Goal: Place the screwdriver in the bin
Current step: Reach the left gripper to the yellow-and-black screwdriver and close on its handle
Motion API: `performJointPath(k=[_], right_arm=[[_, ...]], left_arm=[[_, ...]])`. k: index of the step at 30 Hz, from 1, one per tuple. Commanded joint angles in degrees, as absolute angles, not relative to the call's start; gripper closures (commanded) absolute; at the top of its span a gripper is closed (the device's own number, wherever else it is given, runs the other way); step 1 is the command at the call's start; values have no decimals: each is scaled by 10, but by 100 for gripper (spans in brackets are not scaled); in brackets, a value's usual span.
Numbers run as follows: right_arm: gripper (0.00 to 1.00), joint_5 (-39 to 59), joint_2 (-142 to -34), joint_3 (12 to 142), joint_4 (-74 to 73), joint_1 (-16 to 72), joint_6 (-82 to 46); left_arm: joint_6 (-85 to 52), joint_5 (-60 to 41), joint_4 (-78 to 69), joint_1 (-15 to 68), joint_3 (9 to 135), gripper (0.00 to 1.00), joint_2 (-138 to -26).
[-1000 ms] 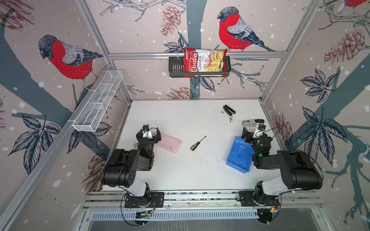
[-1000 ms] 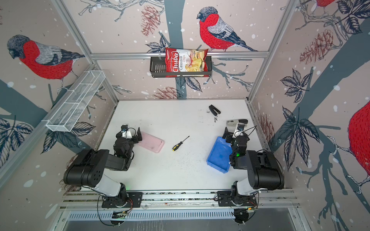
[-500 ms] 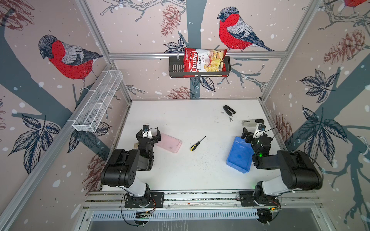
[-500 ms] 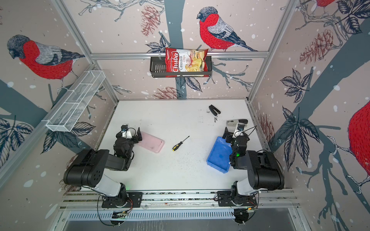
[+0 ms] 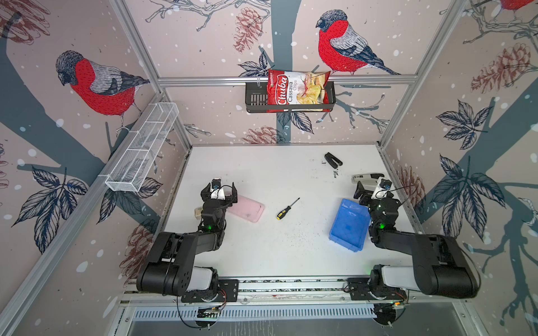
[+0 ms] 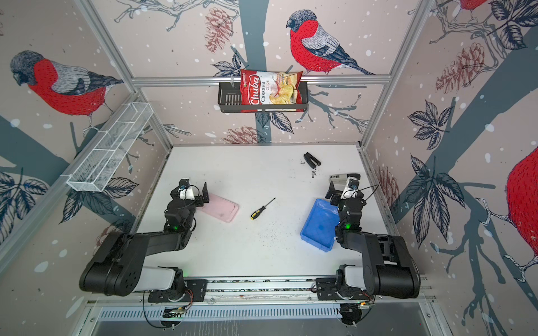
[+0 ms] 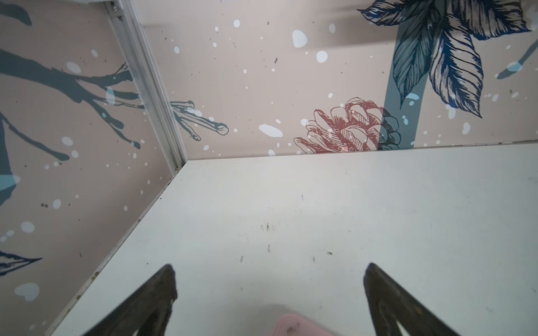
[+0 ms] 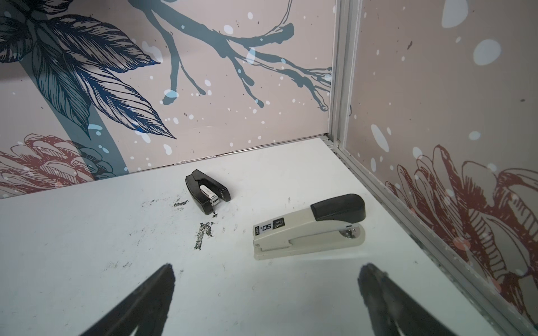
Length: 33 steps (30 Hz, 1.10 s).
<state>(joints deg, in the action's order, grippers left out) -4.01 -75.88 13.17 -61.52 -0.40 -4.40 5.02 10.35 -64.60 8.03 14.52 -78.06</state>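
Pink bullfinch-and-pinecone wallpaper walls [image 5: 209, 113], aluminium frame rails [image 5: 203, 81], scuffed white tabletop [image 5: 262, 168]

Legible text is found on two items.

Item one: a red and white chip bag [image 5: 297, 91] [image 6: 269, 90] stands in the black basket [image 5: 254, 99] on the back wall, above the table's far edge. In both top views it reads "Chuba" in large white script, then "Cassava" and "Chips". Smaller print on the bag cannot be read.

Item two: a grey stapler [image 8: 308, 229] lies near the table's far right corner. Its white label [image 8: 269, 228] carries "50". The tiny print beside that number is illegible.
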Motion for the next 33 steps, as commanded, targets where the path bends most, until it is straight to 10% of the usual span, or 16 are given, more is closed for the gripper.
performJointPath(k=[1, 16, 33], right_arm=[[0, -28, -737, 141, -577, -2, -38], [0, -15, -593, 149, -454, 38, -28], [0, 75, -381, 212, -118, 157, 79]], left_arm=[[88, 70, -576, 94, 160, 1, -752], [74, -146, -310, 132, 271, 1, -690], [0, -91, -115, 312, 396, 1, -761]])
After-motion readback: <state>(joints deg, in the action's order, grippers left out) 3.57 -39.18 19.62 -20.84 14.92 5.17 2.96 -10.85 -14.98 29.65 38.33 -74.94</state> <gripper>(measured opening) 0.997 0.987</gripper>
